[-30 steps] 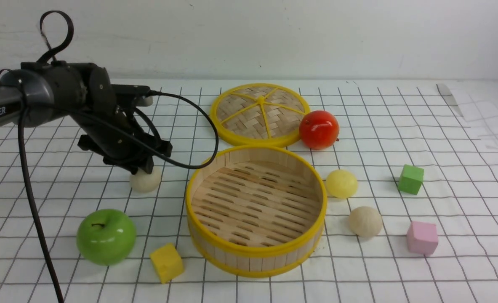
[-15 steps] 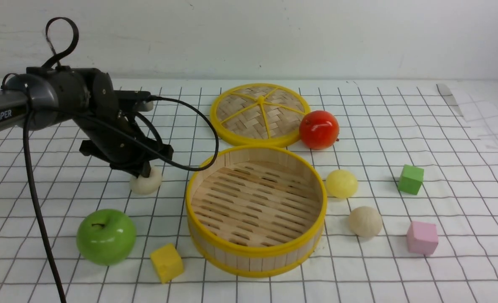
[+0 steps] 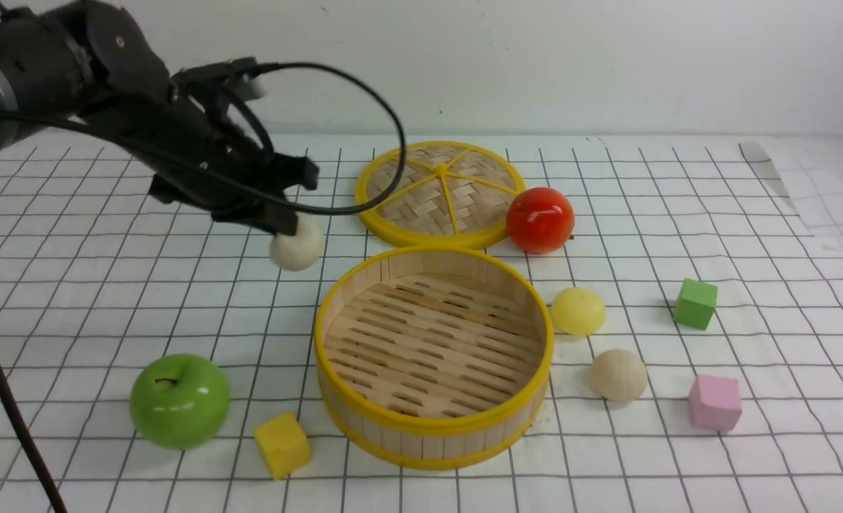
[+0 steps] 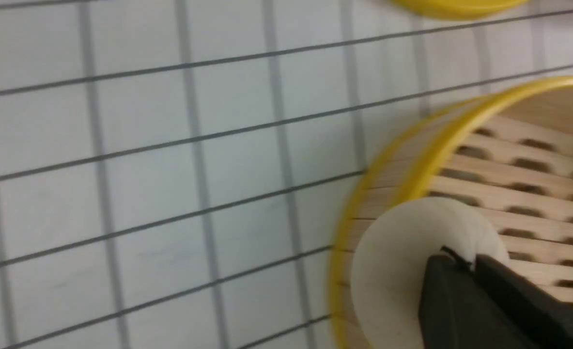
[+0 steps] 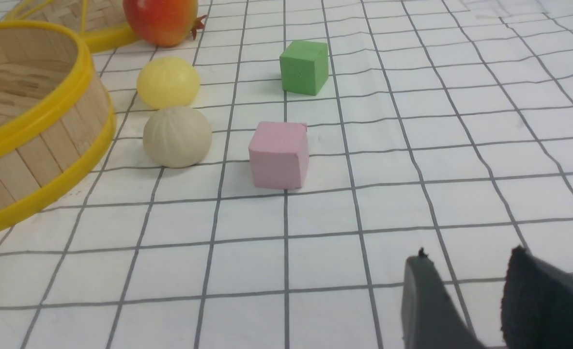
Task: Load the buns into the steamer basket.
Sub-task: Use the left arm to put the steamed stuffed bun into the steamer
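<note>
**Entry: bun 1 of 3, transfer leg.**

- The left gripper (image 3: 282, 226) pinches the off-white bun (image 3: 297, 244) near its top. In the left wrist view the dark fingertips (image 4: 441, 291) sit close together on the bun's crown.
- The bun hangs clear of the grid cloth (image 3: 72, 299), outside the steamer basket (image 3: 435, 426) at about its 10 o'clock.
- We see nothing in the basket. The woven lid (image 3: 392, 228) lies at its 12 o'clock.
- The yellow bun (image 3: 578, 311) rests on the cloth at the basket's 3 o'clock and the beige bun (image 3: 618, 374) at about 4 o'clock, both just beside the wall.
- The right gripper (image 5: 469, 254) shows only in its own wrist view, with its jaws spread and nothing between them.

**Step in hand (our reading):** carry the bun over the rim and set it down.

**Notes for doing it well:**
- The grip looks shallow, so we would travel smoothly toward 4 o'clock with no jerks.
- Keep the bun's underside above the yellow rim until it is fully inside.
- Aim for the 9 o'clock part of the slotted floor, which leaves room for the other two.
- Lower close to the slats before parting the jaws, because a round bun dropped from height may bounce or roll.
</note>
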Robot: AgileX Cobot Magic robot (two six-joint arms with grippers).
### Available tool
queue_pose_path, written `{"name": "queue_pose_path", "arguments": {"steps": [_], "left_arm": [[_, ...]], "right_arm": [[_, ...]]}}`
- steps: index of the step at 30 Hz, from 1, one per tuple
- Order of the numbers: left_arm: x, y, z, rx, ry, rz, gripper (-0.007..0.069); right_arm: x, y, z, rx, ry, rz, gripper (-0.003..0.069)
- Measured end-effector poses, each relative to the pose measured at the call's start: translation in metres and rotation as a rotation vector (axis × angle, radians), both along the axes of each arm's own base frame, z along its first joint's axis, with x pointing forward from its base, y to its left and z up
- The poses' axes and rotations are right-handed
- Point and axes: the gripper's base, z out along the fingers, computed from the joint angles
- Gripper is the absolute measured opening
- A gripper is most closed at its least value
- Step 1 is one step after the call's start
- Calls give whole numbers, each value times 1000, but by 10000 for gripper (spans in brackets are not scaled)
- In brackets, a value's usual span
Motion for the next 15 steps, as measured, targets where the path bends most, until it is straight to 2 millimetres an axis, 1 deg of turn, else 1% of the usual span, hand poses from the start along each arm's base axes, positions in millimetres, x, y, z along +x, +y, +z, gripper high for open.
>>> {"name": "queue_pose_path", "arguments": {"steps": [3, 4, 5, 6, 8, 9, 10, 12, 14, 15], "left_arm": [[-11, -28, 5, -26, -5, -74, -13], [-12, -32, 4, -25, -1, -85, -13], [-14, -42, 0, -24, 11, -105, -13], [-15, -55, -11, -11, 38, -128, -13], [-14, -67, -28, 21, 70, -138, -13], [-12, -72, -41, 55, 92, -130, -13], [-11, -72, -42, 54, 98, -125, -13], [-5, -71, -68, 124, 150, -80, -11], [-1, -69, -78, 157, 168, -50, -8], [-1, -68, -79, 165, 167, -47, -7]], "right_arm": [[0, 0, 0, 0, 0, 0, 239], [0, 0, 0, 0, 0, 0, 239], [0, 0, 0, 0, 0, 0, 239], [0, 0, 0, 0, 0, 0, 239], [0, 0, 0, 0, 0, 0, 239], [0, 0, 0, 0, 0, 0, 239], [0, 0, 0, 0, 0, 0, 239], [0, 0, 0, 0, 0, 0, 239], [0, 0, 0, 0, 0, 0, 239], [0, 0, 0, 0, 0, 0, 239]]}}
